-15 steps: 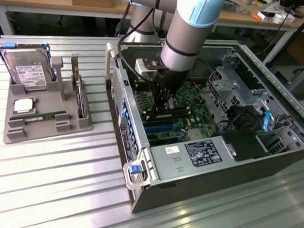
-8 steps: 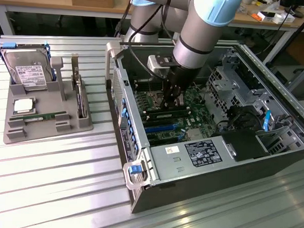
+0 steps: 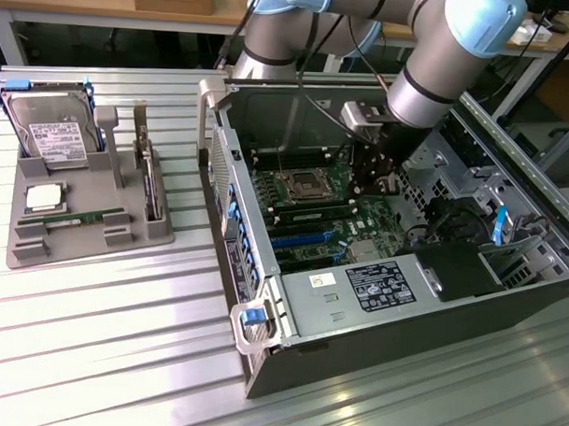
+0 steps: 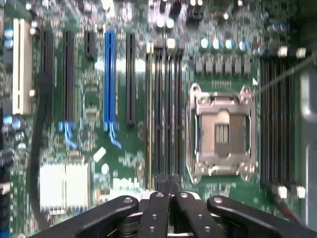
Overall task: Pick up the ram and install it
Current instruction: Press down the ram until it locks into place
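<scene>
while the fingers hang pressed together, gripping nothing, over the motherboard, the ram lies in its tray.

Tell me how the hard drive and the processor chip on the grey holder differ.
The hard drive is much larger than the processor chip. The hard drive leans upright in its slot, while the processor chip lies flat. The hard drive carries a white label with print; the processor chip shows a plain metal top. Both are silver, and both sit in the grey holder outside the computer case.
</scene>
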